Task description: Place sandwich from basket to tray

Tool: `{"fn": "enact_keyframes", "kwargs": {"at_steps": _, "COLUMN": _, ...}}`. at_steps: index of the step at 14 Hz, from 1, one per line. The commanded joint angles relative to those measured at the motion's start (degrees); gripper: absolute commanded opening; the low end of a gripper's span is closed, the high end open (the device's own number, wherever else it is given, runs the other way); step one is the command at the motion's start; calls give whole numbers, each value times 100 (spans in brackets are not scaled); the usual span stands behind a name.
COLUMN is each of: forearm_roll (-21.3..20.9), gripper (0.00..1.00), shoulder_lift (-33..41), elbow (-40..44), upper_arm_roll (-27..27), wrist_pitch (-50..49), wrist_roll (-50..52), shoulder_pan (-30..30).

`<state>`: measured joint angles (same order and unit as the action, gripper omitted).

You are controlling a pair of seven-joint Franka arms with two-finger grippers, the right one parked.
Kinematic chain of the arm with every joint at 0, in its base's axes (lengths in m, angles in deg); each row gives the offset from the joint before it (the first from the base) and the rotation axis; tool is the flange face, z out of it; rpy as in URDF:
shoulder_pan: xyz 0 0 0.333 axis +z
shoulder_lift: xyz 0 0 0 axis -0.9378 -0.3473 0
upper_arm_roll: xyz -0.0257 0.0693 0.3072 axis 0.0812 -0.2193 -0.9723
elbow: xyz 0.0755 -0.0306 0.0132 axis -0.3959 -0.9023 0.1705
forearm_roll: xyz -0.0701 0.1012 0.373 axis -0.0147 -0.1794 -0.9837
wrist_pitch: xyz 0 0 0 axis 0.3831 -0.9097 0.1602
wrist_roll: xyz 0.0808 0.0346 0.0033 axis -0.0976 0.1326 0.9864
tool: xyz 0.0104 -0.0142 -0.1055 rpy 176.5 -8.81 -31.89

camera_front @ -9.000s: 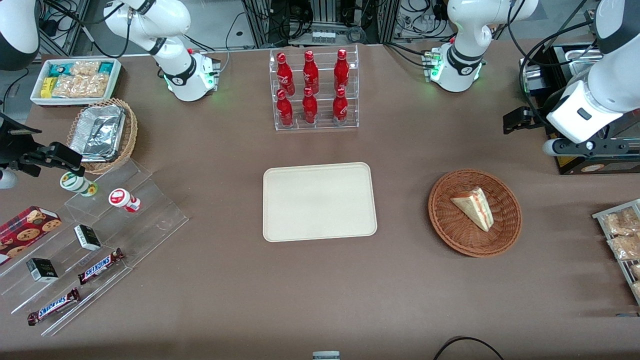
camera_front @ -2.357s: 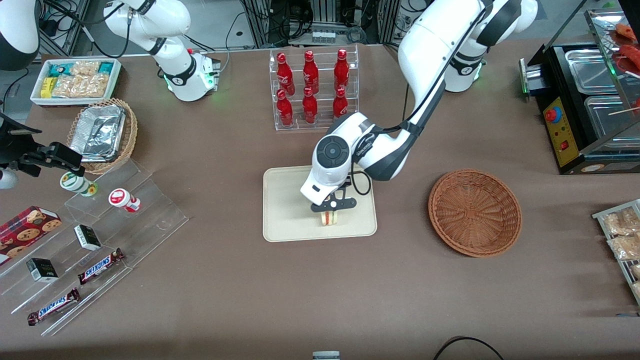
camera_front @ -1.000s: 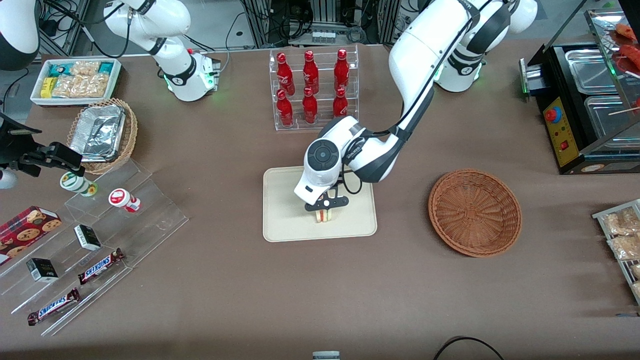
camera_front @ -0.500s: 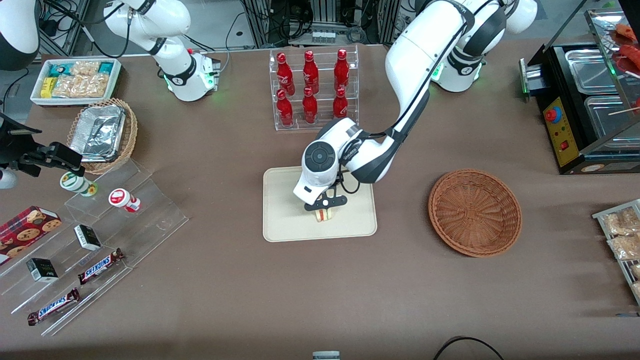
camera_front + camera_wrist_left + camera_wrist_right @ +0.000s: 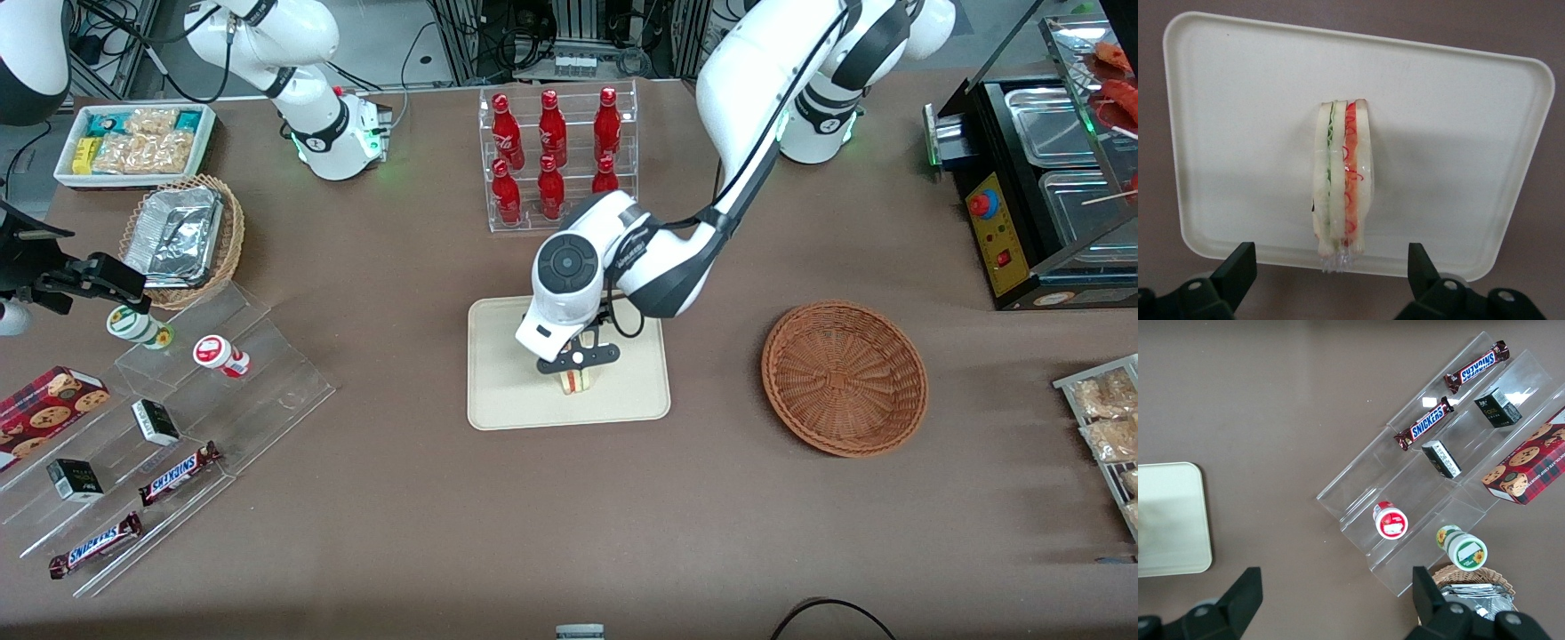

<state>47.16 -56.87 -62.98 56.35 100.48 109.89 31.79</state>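
The sandwich [image 5: 575, 381] [image 5: 1341, 180] stands on its edge on the cream tray [image 5: 507, 391] [image 5: 1238, 100], in clear wrap, its green and red filling layers showing. My left gripper [image 5: 577, 359] [image 5: 1331, 283] hangs just above it, open, its black fingers [image 5: 1238, 267] wide apart on either side and clear of the bread. The reddish-brown wicker basket [image 5: 845, 378] sits on the table toward the working arm's end, with nothing in it.
A clear rack of red bottles [image 5: 556, 160] stands farther from the front camera than the tray. Toward the parked arm's end are acrylic steps with candy bars [image 5: 178, 471], a lighter basket of foil containers [image 5: 182, 236] and a white snack box [image 5: 133, 142].
The sandwich went from the basket to the tray. In the last second the gripper has stayed open just above it; the sandwich stays standing on the tray.
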Motion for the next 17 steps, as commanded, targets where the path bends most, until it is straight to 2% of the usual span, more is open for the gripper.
{"fn": "enact_keyframes", "kwargs": {"at_steps": 1, "forearm_roll": 28, "gripper": 100, "shoulder_lift": 194, "elbow": 261, "upper_arm_roll": -50, "wrist_pitch": -426, "wrist_roll": 39, "shoulder_pan": -8}}
{"fn": "enact_keyframes", "kwargs": {"at_steps": 2, "forearm_roll": -7, "gripper": 100, "shoulder_lift": 290, "elbow": 252, "upper_arm_roll": -50, "wrist_pitch": -497, "wrist_roll": 13, "shoulder_pan": 123}}
{"fn": "enact_keyframes", "kwargs": {"at_steps": 4, "forearm_roll": -25, "gripper": 100, "shoulder_lift": 422, "elbow": 226, "upper_arm_roll": -41, "wrist_pitch": -708, "wrist_roll": -861, "shoulder_pan": 273}}
{"fn": "enact_keyframes", "kwargs": {"at_steps": 8, "forearm_roll": -182, "gripper": 100, "shoulder_lift": 826, "elbow": -2, "upper_arm_roll": -182, "wrist_pitch": -1455, "wrist_roll": -1033, "shoulder_pan": 536}}
{"fn": "enact_keyframes", "kwargs": {"at_steps": 15, "forearm_roll": -201, "gripper": 100, "shoulder_lift": 2345, "elbow": -1723, "upper_arm_roll": -164, "wrist_pitch": -1482, "wrist_roll": -3157, "shoulder_pan": 1748}}
{"fn": "enact_keyframes", "kwargs": {"at_steps": 17, "forearm_roll": -201, "gripper": 100, "shoulder_lift": 2899, "elbow": -2311, "upper_arm_roll": -164, "wrist_pitch": -1403, "wrist_roll": -3292, "shoulder_pan": 2091}}
